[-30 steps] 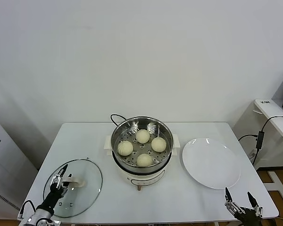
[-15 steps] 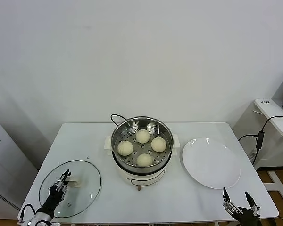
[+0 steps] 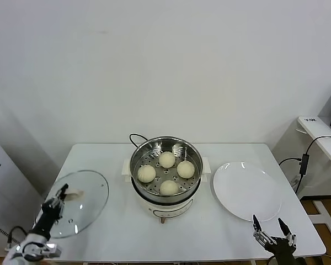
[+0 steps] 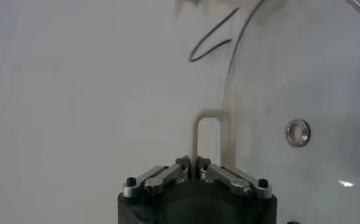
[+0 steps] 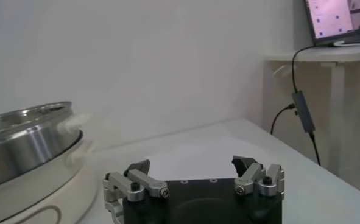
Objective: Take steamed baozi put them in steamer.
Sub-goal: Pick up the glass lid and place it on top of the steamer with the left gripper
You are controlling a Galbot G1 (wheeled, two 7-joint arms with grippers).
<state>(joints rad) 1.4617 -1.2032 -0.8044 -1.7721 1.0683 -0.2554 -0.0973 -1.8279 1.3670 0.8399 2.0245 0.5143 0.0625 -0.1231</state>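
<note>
The left gripper (image 3: 59, 194) is clamping its fingers together on the pale loop handle (image 4: 211, 137) of the round glass lid (image 3: 80, 201), at the table's front-left corner. In the left wrist view the two fingers are meeting on one leg of that handle, with the lid's metal rim and a small steam-vent ring (image 4: 297, 133) showing through the glass beside it. In the head view the lid is being held up at a tilt, overhanging the left side of the white table (image 3: 116, 232).

The right gripper (image 3: 271, 231) is hovering low at the table's front-right edge, its fingers standing wide apart and gripping nothing, just in front of the flat white plate (image 3: 247, 191). Its wrist camera is showing the open fingertips with the steamer's wall off to one side.

The steamer (image 3: 165, 172) is standing at the table's middle on its white base, a black cord (image 3: 137, 138) curling out behind it. Four steamed baozi (image 3: 167, 159) are lying inside on the perforated floor, arranged in a loose diamond, close together.
</note>
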